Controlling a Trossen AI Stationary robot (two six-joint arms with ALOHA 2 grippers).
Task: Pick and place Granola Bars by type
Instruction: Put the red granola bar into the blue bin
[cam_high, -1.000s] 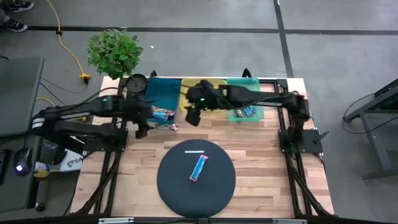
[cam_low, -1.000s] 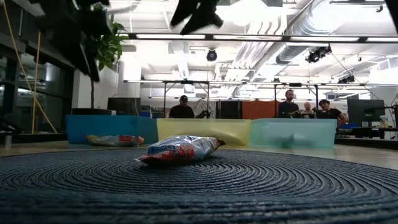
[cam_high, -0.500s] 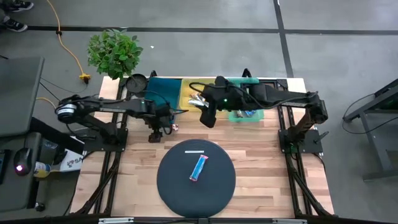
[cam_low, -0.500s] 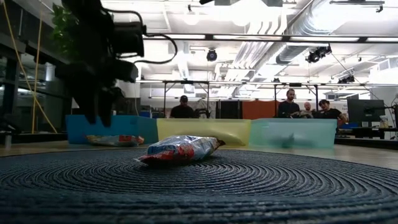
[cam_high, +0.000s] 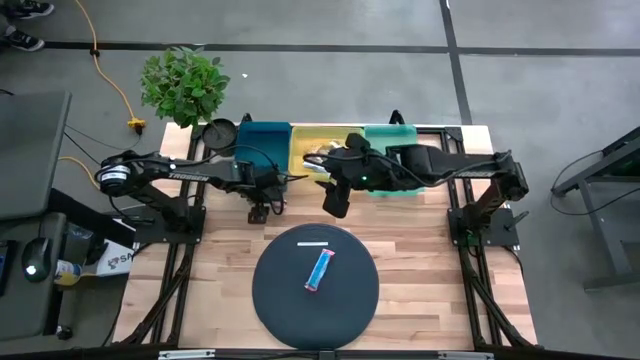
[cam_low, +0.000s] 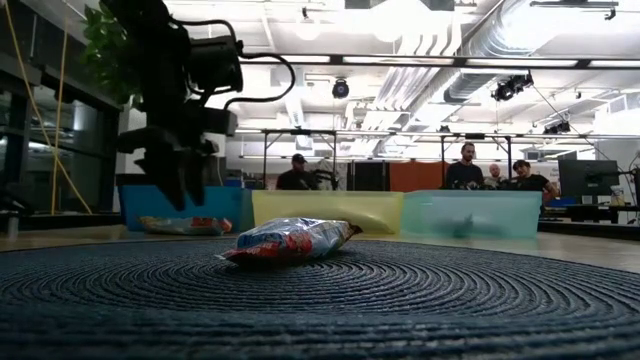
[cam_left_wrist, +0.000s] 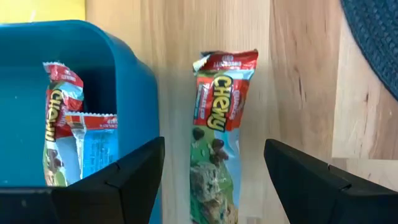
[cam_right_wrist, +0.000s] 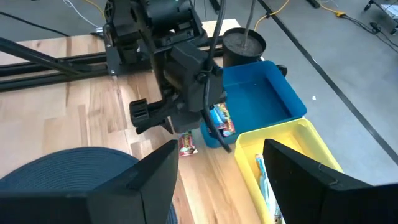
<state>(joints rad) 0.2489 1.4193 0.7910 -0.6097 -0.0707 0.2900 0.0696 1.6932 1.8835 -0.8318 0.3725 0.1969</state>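
Note:
A red and blue granola bar (cam_left_wrist: 217, 124) lies flat on the wooden table beside the blue bin (cam_left_wrist: 112, 68). My left gripper (cam_left_wrist: 214, 162) hangs open just above it, pointing steeply down, one finger to each side. In the low view the fingertips (cam_low: 185, 195) stand clear of that bar (cam_low: 185, 225). Two like bars (cam_left_wrist: 59, 124) lie in the blue bin. A blue bar (cam_high: 319, 269) rests on the round dark mat (cam_high: 270, 300). My right gripper (cam_high: 335, 203) hovers open, high over the table in front of the yellow bin (cam_high: 300, 140).
Three bins stand in a row at the far edge: blue (cam_high: 262, 140), yellow, and green (cam_high: 405, 135), all three with bars inside. A potted plant (cam_high: 183, 85) stands at the far left corner. People stand in the room behind (cam_low: 465, 165).
My left gripper has come down and moved toward the table's right, ending over the bar beside the blue bin, and it has rolled somewhat. My right gripper has risen out of the low view and drifted toward the right and near edges. The bars have stayed put.

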